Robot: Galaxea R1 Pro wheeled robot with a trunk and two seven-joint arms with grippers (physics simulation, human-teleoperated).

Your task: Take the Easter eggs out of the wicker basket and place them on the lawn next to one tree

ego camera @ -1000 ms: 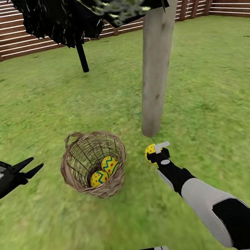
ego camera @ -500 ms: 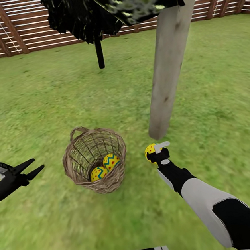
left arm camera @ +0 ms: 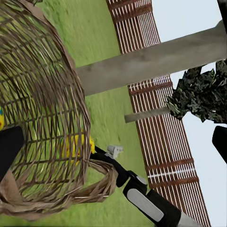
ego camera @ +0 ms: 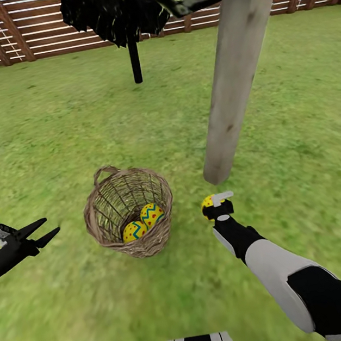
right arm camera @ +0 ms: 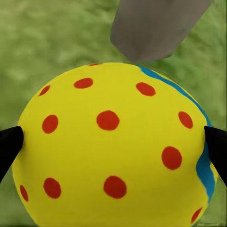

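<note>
The right gripper [ego camera: 216,205], clamped on an egg [ego camera: 208,204], hangs just short of the tree [ego camera: 233,80] base, which lies straight ahead; the left gripper [ego camera: 43,230] gapes empty.

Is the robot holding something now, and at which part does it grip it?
The right gripper holds one egg, its fingers pressing the egg's two opposite sides. The left gripper is open, holding nothing.

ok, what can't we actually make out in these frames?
- Basket, head view: its near wall hides the lower parts of the two eggs inside.
- Held egg, right wrist view: its underside is cut off by the picture edge, and it hides the grass beneath.
- Tree trunk, head view: its top runs off the upper edge.
- Right pincer, head view: its fingertips are hidden at the held egg.
- Left arm, head view: cut off behind the open left pincer.
</note>
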